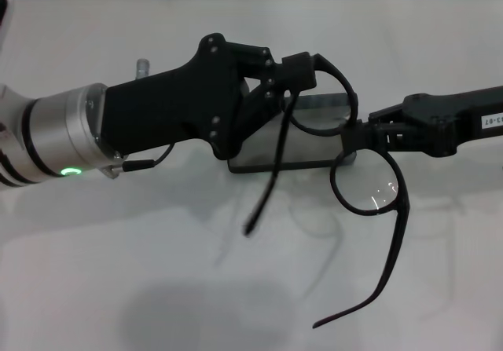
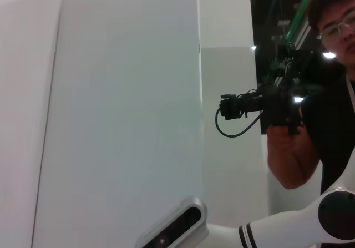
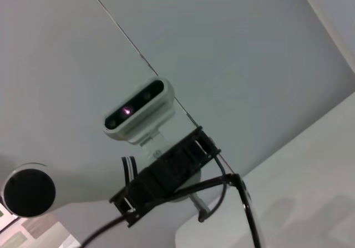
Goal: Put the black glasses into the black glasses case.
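The left gripper [image 1: 302, 68] reaches in from the left edge of the white table [image 1: 118, 272], held above the middle of it, its fingers closed on the rim of one lens of the black glasses [image 1: 354, 151]. The glasses hang in the air between the two arms, clear of the table, both temple arms unfolded and trailing down toward the near edge. Beneath them, toward the far side of the table, lies the black glasses case [image 1: 295, 155]; only part of it shows under the left gripper and the frame, and I cannot tell whether its lid is up. The right gripper [image 1: 357, 131] comes in from the right edge, its fingers pinched on the frame at the bridge, just above the nearer lens.

In the right wrist view the left gripper shows from below with the thin black frame [image 3: 238, 203] running past it. The left wrist view looks off into the room, at a person [image 2: 327, 92] holding a camera [image 2: 266, 106].
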Motion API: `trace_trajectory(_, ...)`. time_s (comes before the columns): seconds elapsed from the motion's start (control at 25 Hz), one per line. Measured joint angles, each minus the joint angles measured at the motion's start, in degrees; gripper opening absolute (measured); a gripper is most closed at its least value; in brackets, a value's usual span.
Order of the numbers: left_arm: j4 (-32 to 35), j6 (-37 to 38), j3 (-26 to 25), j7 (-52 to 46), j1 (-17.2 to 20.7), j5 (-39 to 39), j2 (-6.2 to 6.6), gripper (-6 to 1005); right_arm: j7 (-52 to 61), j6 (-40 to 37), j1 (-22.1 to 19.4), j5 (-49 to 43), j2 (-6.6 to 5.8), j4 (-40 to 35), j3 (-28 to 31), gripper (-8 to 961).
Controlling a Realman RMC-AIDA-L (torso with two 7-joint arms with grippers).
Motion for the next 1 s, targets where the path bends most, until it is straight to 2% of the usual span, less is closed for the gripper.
trace_trajectory(0.36,-4.0,-0.3,0.2,2.1,-2.0,-0.3,-0.1,18,0.5,-0.2,0.7,0.9,0.78,0.0,-0.2,76)
trace_trajectory(0.64,-4.5,-0.4,0.2,2.7,-2.5,-0.4,-0.17,18,0.8,-1.9,1.1,1.1,1.53,0.0,-0.1,73)
trace_trajectory(1.0,-4.6,-0.4,0.1,3.5,-2.4,-0.5,-0.15,18,1.4,-2.4,1.3,2.4,1.65,0.0,0.0,72)
